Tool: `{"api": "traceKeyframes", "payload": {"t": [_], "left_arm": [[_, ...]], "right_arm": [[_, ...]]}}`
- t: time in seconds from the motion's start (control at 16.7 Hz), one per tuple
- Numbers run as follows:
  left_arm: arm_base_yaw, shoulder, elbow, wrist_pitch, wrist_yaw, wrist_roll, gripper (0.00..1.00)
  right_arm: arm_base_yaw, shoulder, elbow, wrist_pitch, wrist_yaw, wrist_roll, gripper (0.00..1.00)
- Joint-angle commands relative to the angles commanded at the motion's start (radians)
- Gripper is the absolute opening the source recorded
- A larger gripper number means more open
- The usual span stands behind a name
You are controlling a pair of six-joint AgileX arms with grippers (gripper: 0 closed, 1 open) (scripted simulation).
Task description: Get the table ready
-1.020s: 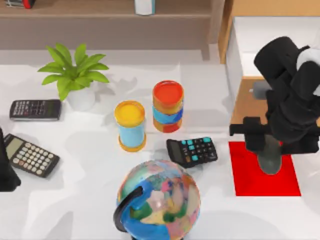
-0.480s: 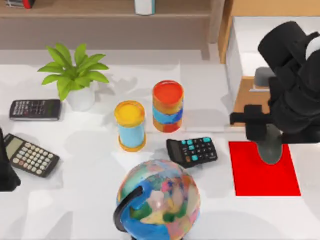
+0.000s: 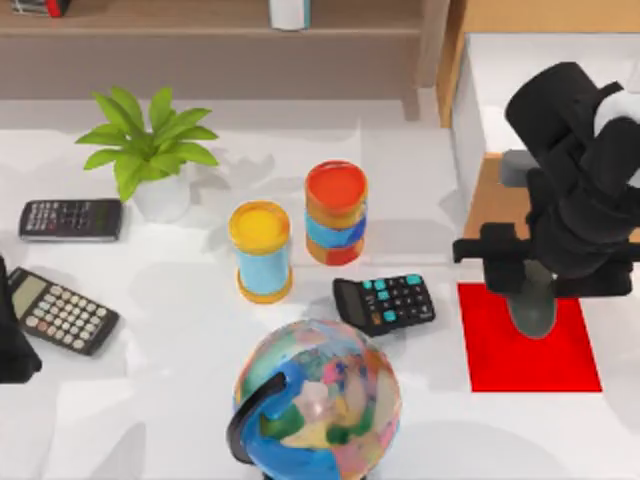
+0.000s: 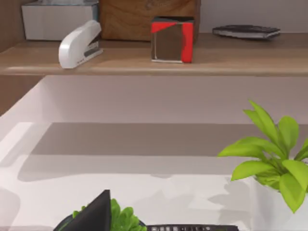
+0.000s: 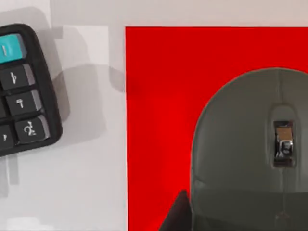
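The white table (image 3: pixel 180 400) carries a red mat (image 3: pixel 570 360) at its right. My right gripper (image 3: pixel 533 288) hangs over the mat's back half, shut on a grey mouse (image 3: pixel 530 312). In the right wrist view the mouse (image 5: pixel 250 144) lies over the red mat (image 5: pixel 159 96), its scroll wheel facing the camera and a dark finger (image 5: pixel 175 216) at its side. Whether the mouse touches the mat, I cannot tell. My left arm (image 3: pixel 10 340) stays parked at the table's left edge.
A globe (image 3: pixel 320 400) stands at the front centre, with a teal-keyed calculator (image 3: pixel 385 302) left of the mat. Two coloured cans (image 3: pixel 262 250) (image 3: pixel 336 212), a potted plant (image 3: pixel 150 150) and two calculators (image 3: pixel 70 218) (image 3: pixel 62 312) sit farther left. A wooden cabinet (image 3: pixel 495 205) is behind the mat.
My right gripper has carried the mouse a little toward the back of the mat and slightly left. The left arm has not moved.
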Motion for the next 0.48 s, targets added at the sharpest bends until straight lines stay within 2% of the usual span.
{"api": "traceKeyframes", "payload": {"t": [0.48], "left_arm": [[0.000,0.000,0.000,0.000,0.000,0.000,1.00]], "right_arm": [[-0.028,0.090,-0.048,0.061,-0.006,-0.006,0.00]]}}
